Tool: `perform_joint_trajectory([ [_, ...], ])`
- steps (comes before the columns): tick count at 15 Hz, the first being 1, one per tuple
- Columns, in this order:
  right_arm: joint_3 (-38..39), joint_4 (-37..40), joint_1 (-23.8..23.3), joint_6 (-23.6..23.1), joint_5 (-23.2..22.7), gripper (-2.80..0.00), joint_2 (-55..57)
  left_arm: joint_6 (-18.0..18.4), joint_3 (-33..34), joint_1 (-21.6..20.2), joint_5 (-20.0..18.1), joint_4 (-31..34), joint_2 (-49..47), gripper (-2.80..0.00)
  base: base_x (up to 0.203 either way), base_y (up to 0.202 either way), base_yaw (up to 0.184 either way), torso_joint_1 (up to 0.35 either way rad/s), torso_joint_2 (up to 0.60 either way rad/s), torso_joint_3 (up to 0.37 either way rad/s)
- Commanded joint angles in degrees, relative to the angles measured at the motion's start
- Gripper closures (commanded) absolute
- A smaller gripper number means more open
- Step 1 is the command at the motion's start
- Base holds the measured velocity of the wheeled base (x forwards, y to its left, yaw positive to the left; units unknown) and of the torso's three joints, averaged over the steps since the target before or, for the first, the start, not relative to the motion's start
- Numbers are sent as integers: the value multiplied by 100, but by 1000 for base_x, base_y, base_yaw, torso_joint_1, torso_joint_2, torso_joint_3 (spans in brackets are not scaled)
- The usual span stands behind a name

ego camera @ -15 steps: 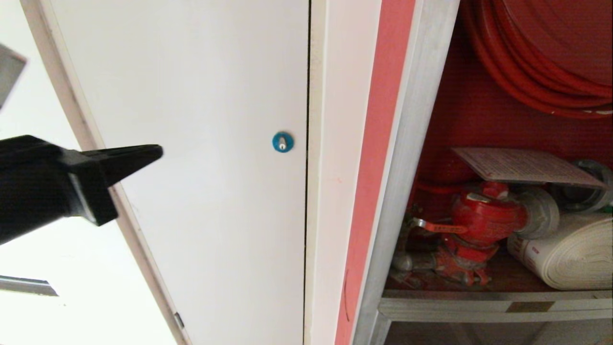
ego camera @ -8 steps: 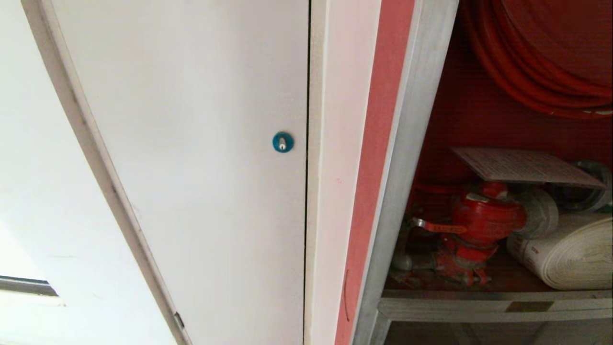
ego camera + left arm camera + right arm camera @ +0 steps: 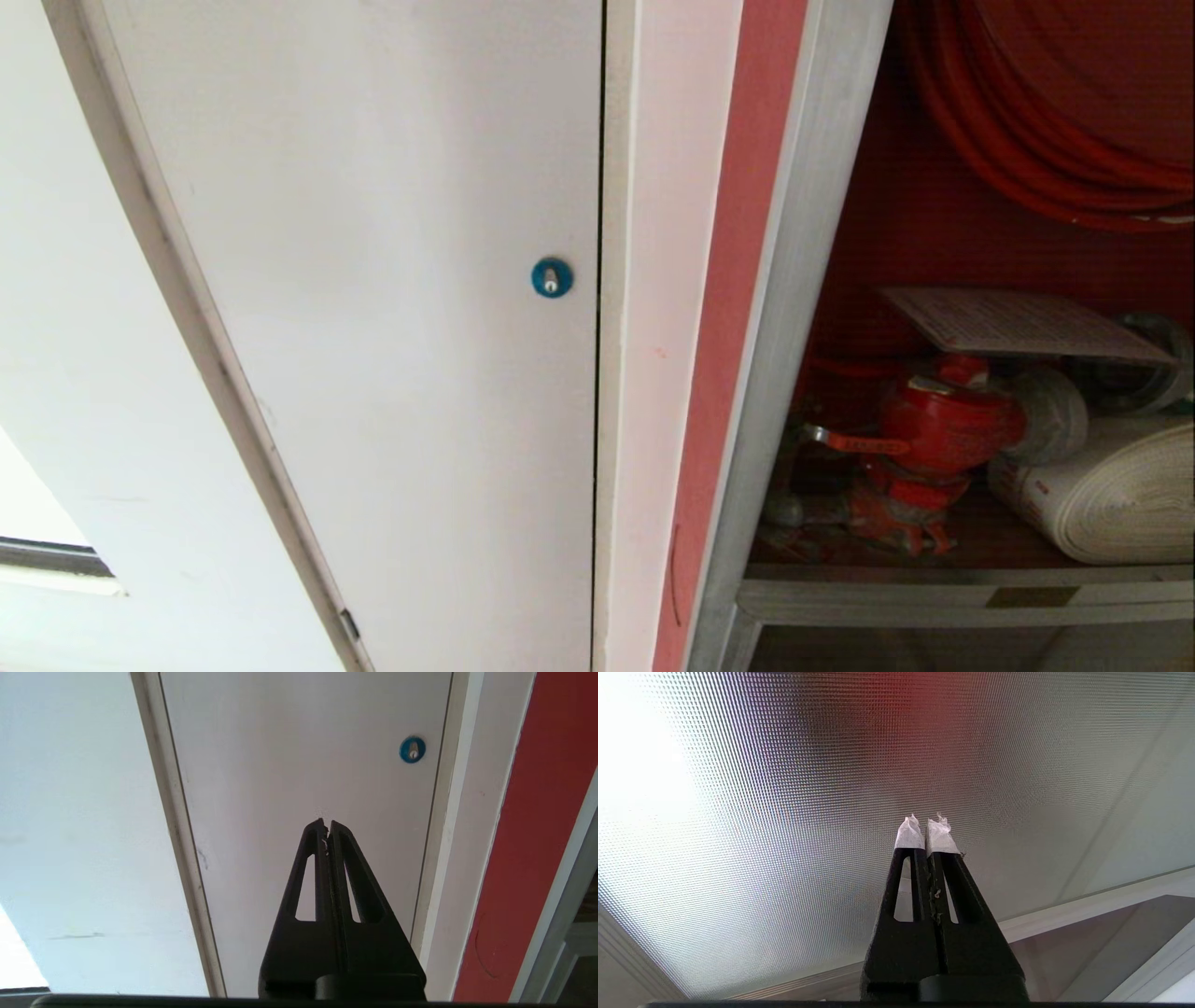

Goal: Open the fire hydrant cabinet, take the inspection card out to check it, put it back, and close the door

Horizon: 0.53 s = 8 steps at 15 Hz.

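Note:
The fire hydrant cabinet stands open at the right of the head view, red inside. The inspection card lies flat on top of the red valve, below the coiled red hose and beside the rolled white hose. The door does not show in the head view. My left gripper is shut and empty, pointing at the white door well left of the cabinet. My right gripper, with white-taped tips, is shut and empty in front of a dimpled glass panel; I cannot tell whether that panel is the door.
A plain white door with a round blue lock fills the left and middle of the head view. A pink-red wall strip separates it from the cabinet frame. Below the dimpled panel run a silver rail and a dark lower panel.
My left gripper, at the left edge of the head view a second ago, has dropped out of that view. The cabinet, card and white door have not moved.

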<state>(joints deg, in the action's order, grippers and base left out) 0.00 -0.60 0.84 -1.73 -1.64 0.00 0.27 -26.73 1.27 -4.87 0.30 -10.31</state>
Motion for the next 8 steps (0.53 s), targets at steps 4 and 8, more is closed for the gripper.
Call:
perform_joint_trajectory([
  [4,26,-2,4,-3,-3,0,9,5,802,-42,-5,12,884,0,0,0,0,0,0,0],
  [8,26,-2,4,-3,-3,0,9,93,1519,-48,11,-56,1030,0,0,0,0,0,0,0],
])
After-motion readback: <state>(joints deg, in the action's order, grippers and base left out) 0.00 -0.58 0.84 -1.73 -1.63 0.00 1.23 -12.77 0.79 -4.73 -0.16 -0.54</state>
